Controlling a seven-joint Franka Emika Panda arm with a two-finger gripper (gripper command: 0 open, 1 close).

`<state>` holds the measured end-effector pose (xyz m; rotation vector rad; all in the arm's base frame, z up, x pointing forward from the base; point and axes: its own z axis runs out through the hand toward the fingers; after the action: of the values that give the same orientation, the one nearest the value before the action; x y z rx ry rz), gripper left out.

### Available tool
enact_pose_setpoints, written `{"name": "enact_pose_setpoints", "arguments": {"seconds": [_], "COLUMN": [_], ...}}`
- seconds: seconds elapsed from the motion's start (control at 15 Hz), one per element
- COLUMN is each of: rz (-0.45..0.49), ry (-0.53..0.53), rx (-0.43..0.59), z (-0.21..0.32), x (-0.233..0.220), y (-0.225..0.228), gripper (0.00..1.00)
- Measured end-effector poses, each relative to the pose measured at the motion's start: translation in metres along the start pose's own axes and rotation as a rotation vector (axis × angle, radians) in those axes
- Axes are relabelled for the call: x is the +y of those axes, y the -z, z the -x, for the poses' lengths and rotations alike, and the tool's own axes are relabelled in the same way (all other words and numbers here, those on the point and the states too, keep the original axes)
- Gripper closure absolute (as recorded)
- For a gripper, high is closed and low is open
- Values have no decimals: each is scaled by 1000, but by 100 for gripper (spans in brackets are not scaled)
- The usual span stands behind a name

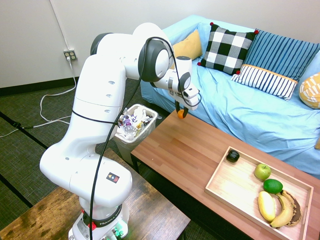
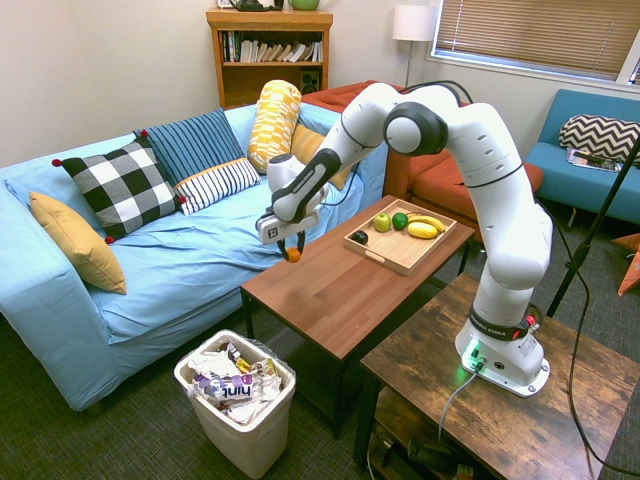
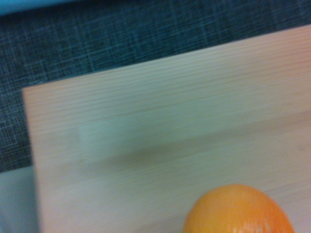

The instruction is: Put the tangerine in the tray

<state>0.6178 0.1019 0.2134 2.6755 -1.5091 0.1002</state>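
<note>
Gripper (image 2: 293,248): clamped on tangerine (image 2: 294,255), above table corner (image 2: 262,285)
Tray (image 2: 385,257): far end, w/ fruit

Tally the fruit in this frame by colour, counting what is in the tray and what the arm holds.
Orange: 1, the tangerine gripped in the pincer above the table end.
Green: 2, the apple and the lime in the tray.
Yellow: 2, the banana and the plump oval fruit, like a mango.
Dark: 1, the dark fruit, kind unclear.
Total: 6
</note>
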Motion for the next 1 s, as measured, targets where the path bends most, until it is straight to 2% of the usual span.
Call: {"name": "enact_pose_setpoints", "arguments": {"seconds": [0.27, 0.6, 0.8, 1.0], "rz": [11, 60, 101, 142], "ry": [-180, -372, -439, -483], "rx": [36, 83, 90, 73], "z": [-102, -205, -232, -246], "x": [106, 227, 259, 272], "y": [20, -16, -60, -109], "gripper": [100, 100, 100, 100]}}
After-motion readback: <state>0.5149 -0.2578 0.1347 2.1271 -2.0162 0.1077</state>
